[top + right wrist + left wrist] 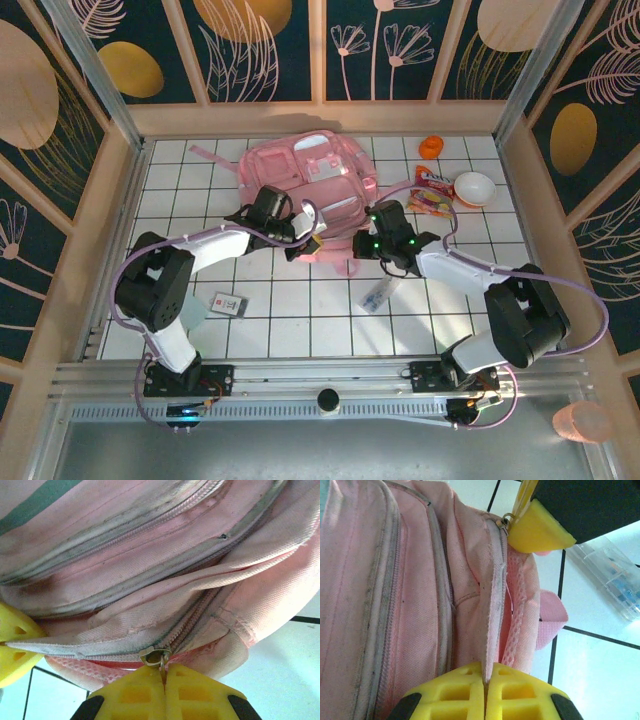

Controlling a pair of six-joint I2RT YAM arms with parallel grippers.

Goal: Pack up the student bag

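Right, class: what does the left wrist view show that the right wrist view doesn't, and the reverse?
Left wrist, not right: a clear plastic case on the tiles. Right wrist, not left: a teal stripe at top. Shared: the student bag, its zips, and the left hand and right hand, both shut on it.

One large pale pink, partly translucent fabric backpack (305,170) lies at the upper middle of the frame. On the white tiled table (300,325), the upper right holds one small orange round thing (431,147), one white round bowl (474,188) and one colourful flat snack packet (432,195). Lower down are one clear plastic oblong case (377,296) and one small white card-like pack (229,304). There are two yellow-tipped pincers: the left pincer (485,682) and the right pincer (163,675).
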